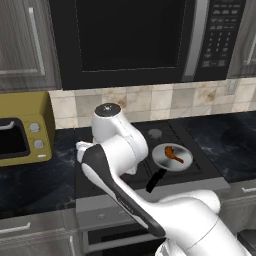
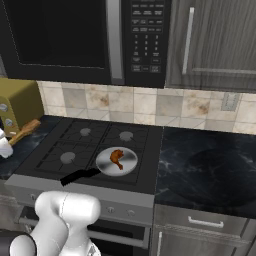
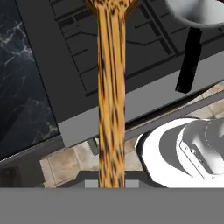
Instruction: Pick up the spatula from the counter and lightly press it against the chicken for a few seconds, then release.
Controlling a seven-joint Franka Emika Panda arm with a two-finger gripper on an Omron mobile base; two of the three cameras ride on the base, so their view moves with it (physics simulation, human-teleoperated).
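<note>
My gripper [image 3: 111,183] is closed on the spatula [image 3: 110,87] at its handle end, held left of the pan [image 2: 131,163]. The wood looks light and stiff. The chicken [image 2: 117,157] lies inside the pan.

The arm [image 1: 116,131] is glossy white (dark bands at joints).

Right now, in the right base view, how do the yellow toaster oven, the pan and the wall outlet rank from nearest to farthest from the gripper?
The gripper sits at the left edge, holding the spatula.
1. Toaster oven: just behind it, far left.
2. Pan: middle of the view.
3. Wall outlet: far right, on the back wall.
</note>
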